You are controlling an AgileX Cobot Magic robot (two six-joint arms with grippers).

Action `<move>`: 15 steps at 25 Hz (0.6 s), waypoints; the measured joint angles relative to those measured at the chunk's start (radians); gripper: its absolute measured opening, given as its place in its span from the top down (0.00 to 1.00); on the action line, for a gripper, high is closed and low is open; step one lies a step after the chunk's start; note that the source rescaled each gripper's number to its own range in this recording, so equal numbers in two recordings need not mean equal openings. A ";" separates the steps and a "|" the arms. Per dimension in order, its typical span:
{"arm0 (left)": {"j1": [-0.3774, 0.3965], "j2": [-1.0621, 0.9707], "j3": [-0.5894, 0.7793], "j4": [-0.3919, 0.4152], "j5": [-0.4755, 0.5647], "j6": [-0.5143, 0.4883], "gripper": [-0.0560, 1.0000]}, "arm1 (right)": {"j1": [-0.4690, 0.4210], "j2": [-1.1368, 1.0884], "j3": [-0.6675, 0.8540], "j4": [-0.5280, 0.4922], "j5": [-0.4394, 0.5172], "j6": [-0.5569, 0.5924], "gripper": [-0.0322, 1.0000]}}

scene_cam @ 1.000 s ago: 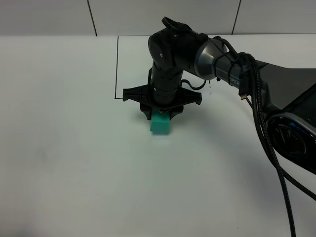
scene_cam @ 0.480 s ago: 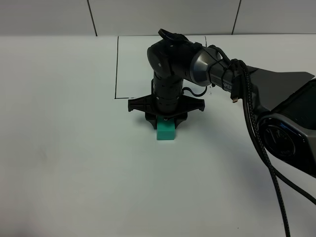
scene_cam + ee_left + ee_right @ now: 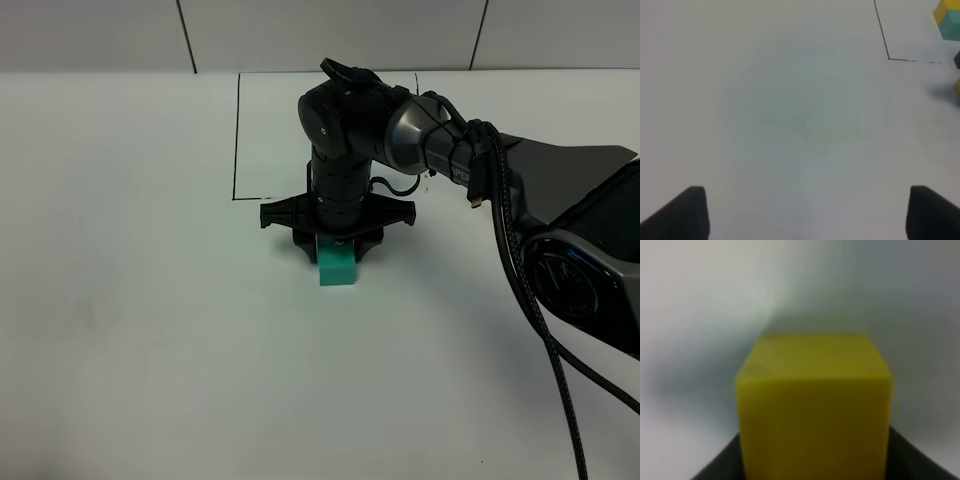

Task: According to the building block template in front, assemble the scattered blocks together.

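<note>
The white desk (image 3: 140, 330) carries a thin black rectangular outline (image 3: 237, 140) toward its far side. The right arm (image 3: 440, 140) reaches in from the right of the exterior high view and points its wrist straight down near the outline's near-left corner. The right gripper (image 3: 337, 248) stands directly over the teal cube (image 3: 337, 268), which rests on the desk, with the yellow cube between the jaws. The right wrist view is filled by the yellow cube (image 3: 812, 405), sitting close ahead of the camera; whether the right jaws are clenched on a cube or released cannot be told. The left gripper (image 3: 802, 212) hovers over bare desk with its jaws spread wide and nothing between them. At the edge of the left wrist view, the building block template (image 3: 947, 17) lies inside the outline, well apart from the left jaws.
</note>
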 joint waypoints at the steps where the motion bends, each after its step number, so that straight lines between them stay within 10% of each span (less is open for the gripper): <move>1: 0.000 0.000 0.000 0.000 0.000 0.000 0.25 | 0.000 0.000 0.000 0.000 -0.001 -0.001 0.76; 8: 0.000 0.000 0.000 0.000 0.000 0.000 0.25 | 0.000 -0.027 0.000 -0.001 -0.013 -0.052 0.13; 15: 0.000 0.000 0.000 0.000 0.000 0.000 0.25 | -0.023 -0.112 0.000 -0.013 0.022 -0.134 0.01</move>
